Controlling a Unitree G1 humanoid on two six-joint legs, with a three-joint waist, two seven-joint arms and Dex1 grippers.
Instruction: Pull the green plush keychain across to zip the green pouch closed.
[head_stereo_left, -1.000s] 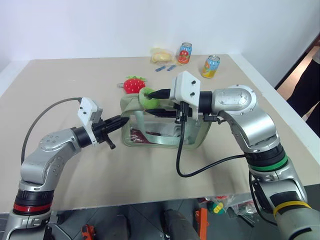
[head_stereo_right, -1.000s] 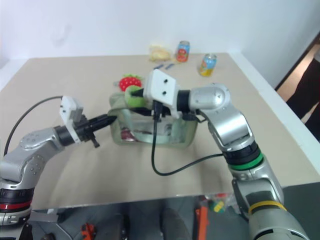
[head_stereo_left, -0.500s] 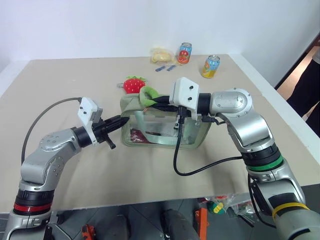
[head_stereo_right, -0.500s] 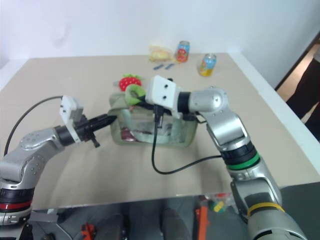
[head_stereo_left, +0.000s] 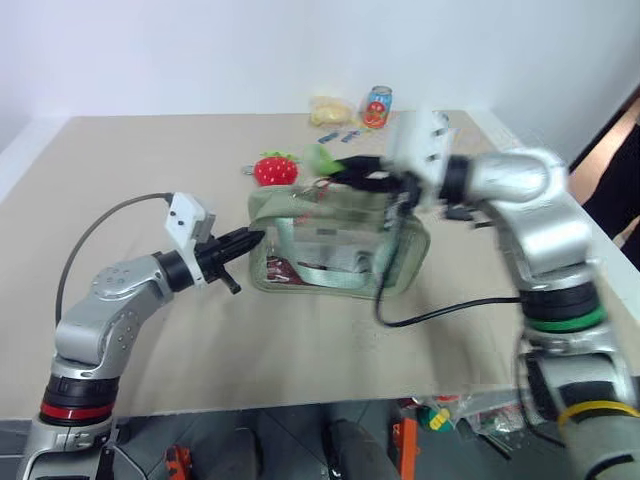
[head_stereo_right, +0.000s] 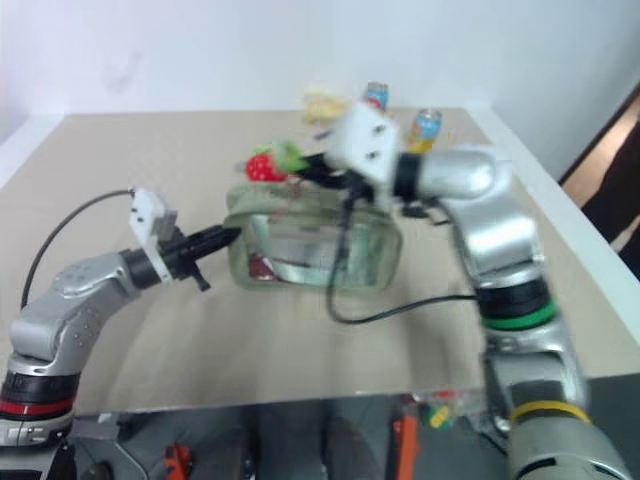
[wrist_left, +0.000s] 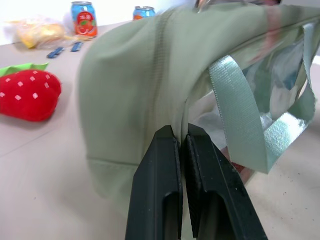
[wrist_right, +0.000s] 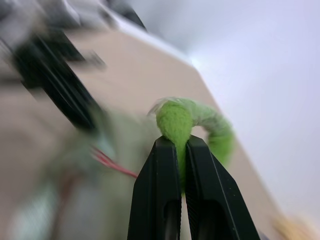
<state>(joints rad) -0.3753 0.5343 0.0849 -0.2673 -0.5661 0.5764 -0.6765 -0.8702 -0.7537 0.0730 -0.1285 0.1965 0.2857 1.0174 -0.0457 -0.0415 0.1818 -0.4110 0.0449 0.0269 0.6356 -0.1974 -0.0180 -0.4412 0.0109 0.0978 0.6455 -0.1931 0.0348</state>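
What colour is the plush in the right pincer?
Lime green: the green plush keychain, clearest in the right wrist view.

Two shiny silver arms with round joints. Black fingers on the left gripper and the right gripper, long and thin. White boxy camera just behind each gripper. Grey cable looping back from the left one, black cable hanging from the right. Red ring low on the left arm; green and yellow rings on the right.

Motion blur smears the right claw and the small fuzzy lime-green plush keychain; its metal ring cannot be made out. The pale sage-green fabric pouch runs past the left wrist view's edge.
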